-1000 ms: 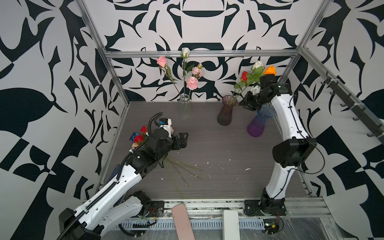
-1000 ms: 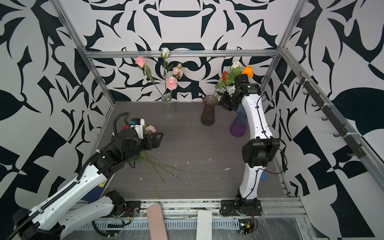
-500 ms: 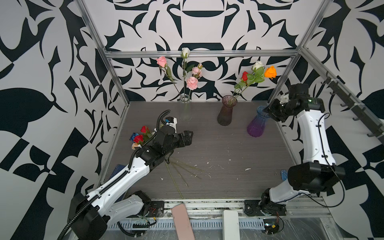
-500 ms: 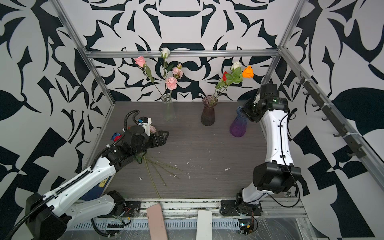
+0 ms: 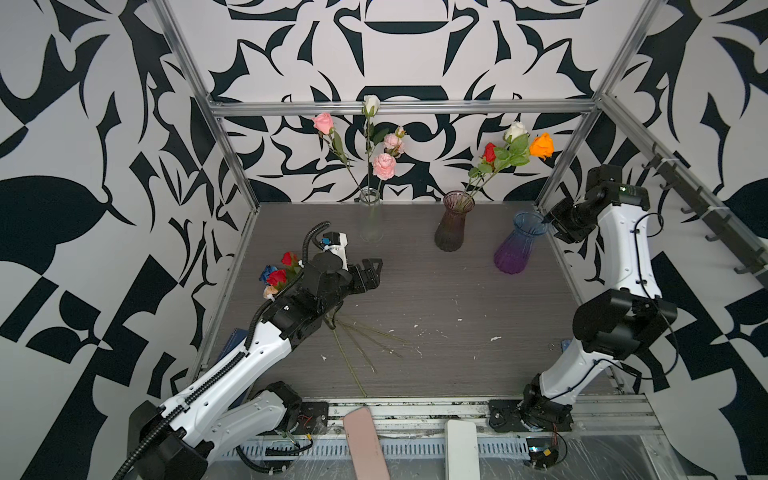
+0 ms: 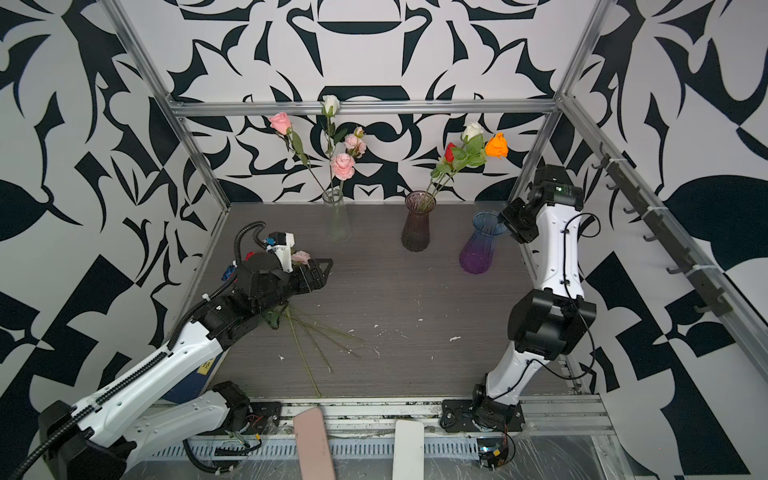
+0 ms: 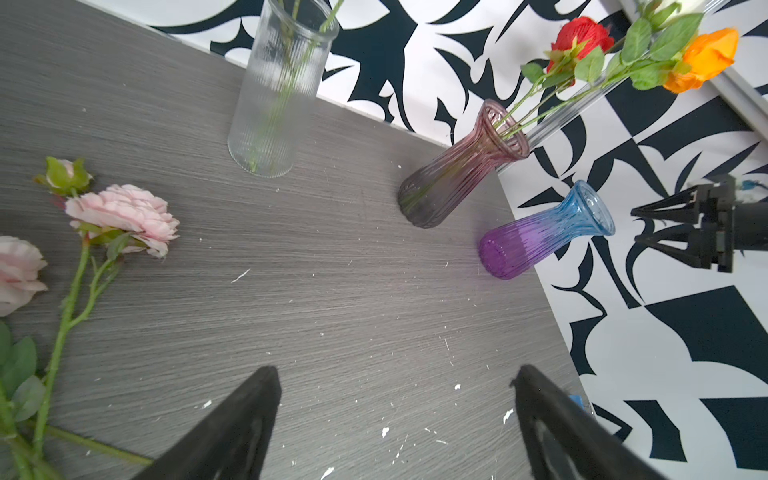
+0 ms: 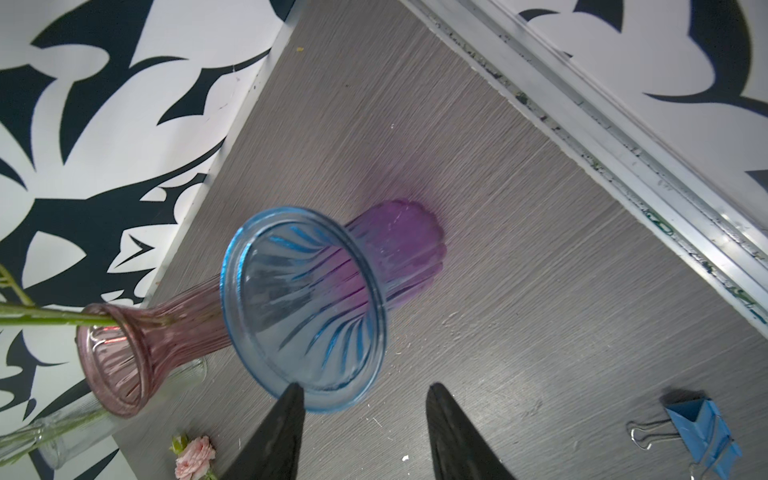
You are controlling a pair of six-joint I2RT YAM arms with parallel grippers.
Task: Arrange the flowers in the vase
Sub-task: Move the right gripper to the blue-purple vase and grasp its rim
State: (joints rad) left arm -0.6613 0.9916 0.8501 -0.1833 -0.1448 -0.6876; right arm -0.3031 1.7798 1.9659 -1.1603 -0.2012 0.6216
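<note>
- Clear vase (image 5: 371,216), upper middle: pink and white flowers (image 5: 384,165); smoky vase (image 5: 451,226): red, white, orange roses (image 5: 515,145); blue-purple vase (image 5: 517,245) empty
- Loose flowers (image 5: 278,276) on counter (image 5: 457,299), left
- Left end effector (image 5: 374,274), right end effector (image 8: 365,388): spread, empty

A blue binder clip (image 8: 702,432) lay on the grey table (image 5: 457,299). White flecks (image 5: 494,338), possibly paint chips, dotted the surface. Black-and-white patterned walls (image 5: 83,124) enclosed it.

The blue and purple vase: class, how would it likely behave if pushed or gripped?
The vase stands tall and slim, so a push near its rim would probably tip it. It looks like ribbed glass: likely stiff, breakable, somewhat slippery. It is empty, so probably light.
</note>
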